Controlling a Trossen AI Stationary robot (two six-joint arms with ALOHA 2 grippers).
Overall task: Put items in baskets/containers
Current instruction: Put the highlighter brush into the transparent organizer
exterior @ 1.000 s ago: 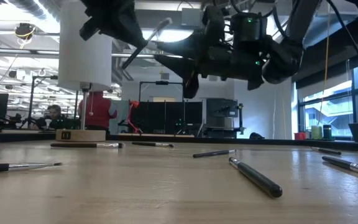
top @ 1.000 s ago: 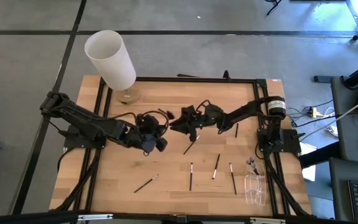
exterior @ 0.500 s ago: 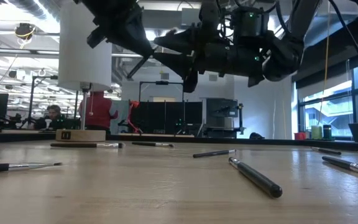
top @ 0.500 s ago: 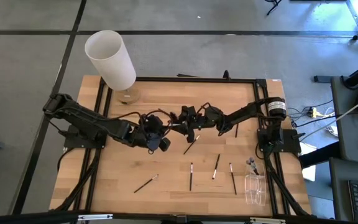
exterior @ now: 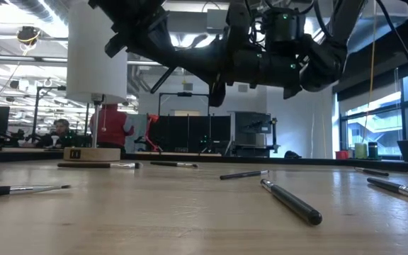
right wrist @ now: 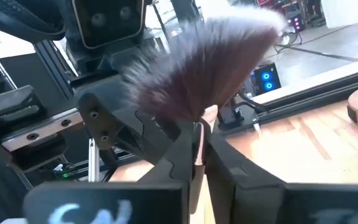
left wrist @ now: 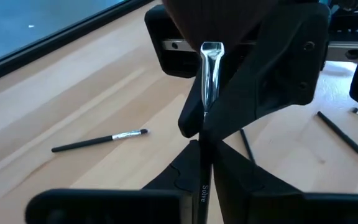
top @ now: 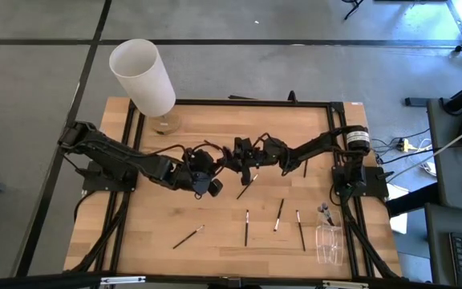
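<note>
Both arms meet above the middle of the table (top: 135, 233), well off the wood. In the high view the left gripper (top: 209, 167) and the right gripper (top: 233, 155) face each other just left of the frame's centre, with the fan brush (left wrist: 207, 93) bridging them. The left wrist view shows the left jaws nearly shut on the brush's black handle, the flat silvery ferrule rising from between them. The right wrist view shows the right jaws pinched narrowly on the same brush just under its spread fan bristles (right wrist: 201, 59). So each gripper has hold of one end of the one brush.

Loose brushes lie below the grippers in the high view: one (top: 246, 186) slanting right under the meeting point, three (top: 246, 227) (top: 279, 214) (top: 300, 230) in a row toward the lower right, one (top: 188, 236) alone toward the lower left. The wood between these and the lower edge is bare.

The clear holder (top: 328, 242) sits at the table's lower right edge, just inside the black frame rail, with a dark item or two at its upper end. A white cylinder lamp (top: 142, 77) on a wooden base stands at the upper left corner, overhanging the rail.
</note>
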